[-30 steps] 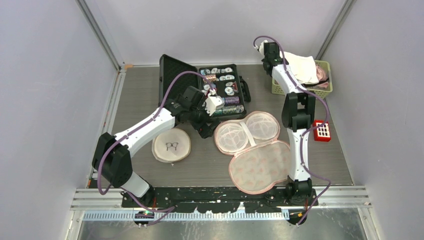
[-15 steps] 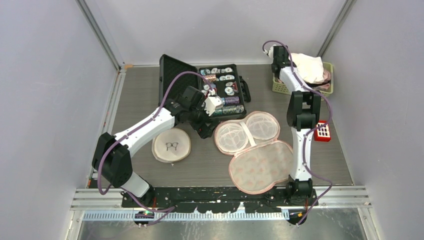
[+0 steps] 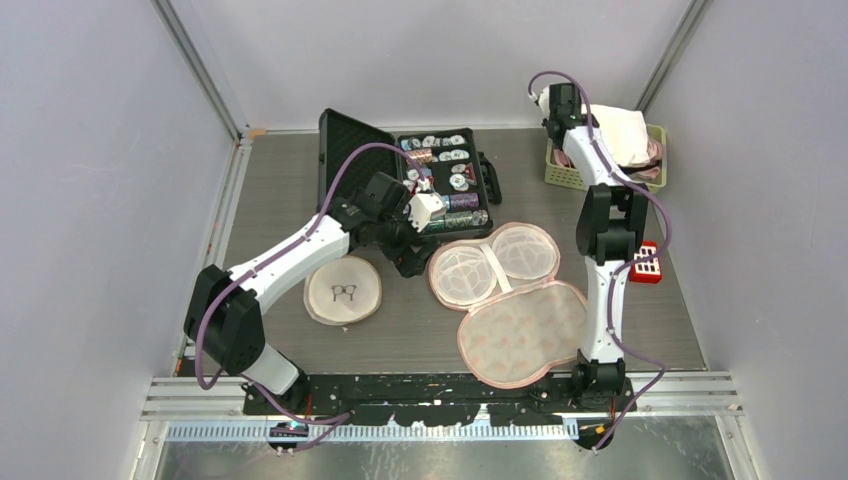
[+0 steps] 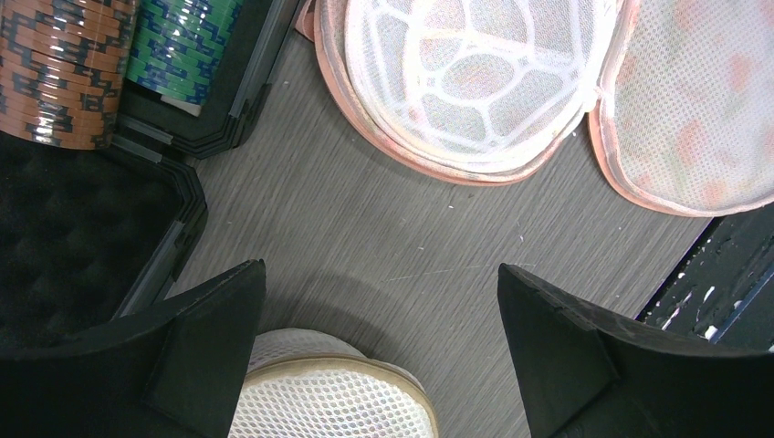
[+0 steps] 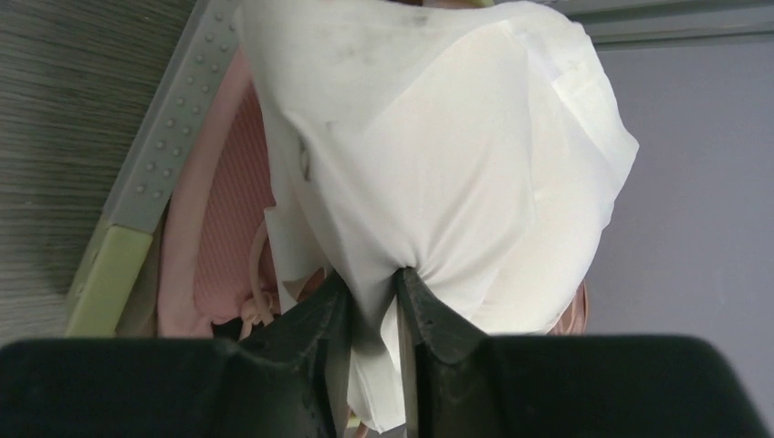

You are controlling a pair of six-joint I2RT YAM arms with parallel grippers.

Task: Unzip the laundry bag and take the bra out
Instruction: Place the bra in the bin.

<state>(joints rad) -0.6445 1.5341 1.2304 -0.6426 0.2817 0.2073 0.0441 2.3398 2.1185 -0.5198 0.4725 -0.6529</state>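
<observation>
bra: white, now hanging over the green basket at upper right of the top view. A second ago it was already over the basket; the right arm has moved it only slightly. Judgement: removal is done and this is the drop-off.

laundry bag: pink mesh clamshell lying unzipped and flat at lower centre of the desk. Both halves are spread and nothing is visible inside. It hasn't moved.

right hand: fingers sit close together with a fold of the white fabric between them, so it's pinching the bra. The grip looks about to ease, but the cloth hasn't dropped. Watch for fabric snagging on a finger when it lets go.

left hand: fingers spread wide, holding nothing, parked over bare desk mid-frame in the top view. Same pose as a second ago.

View differences:
- Only the right wrist view shows the pinch. It also shows a pink garment already in the basket under the bra. From the top the arm hides the fingers.
- The left wrist view shows the bag's inner mesh frame up close at top of frame. It also catches the poker chips in the black case at upper left and the edge of the round mesh pouch at the bottom.
- Only the top view shows the whole layout, including the red block at right.
</observation>
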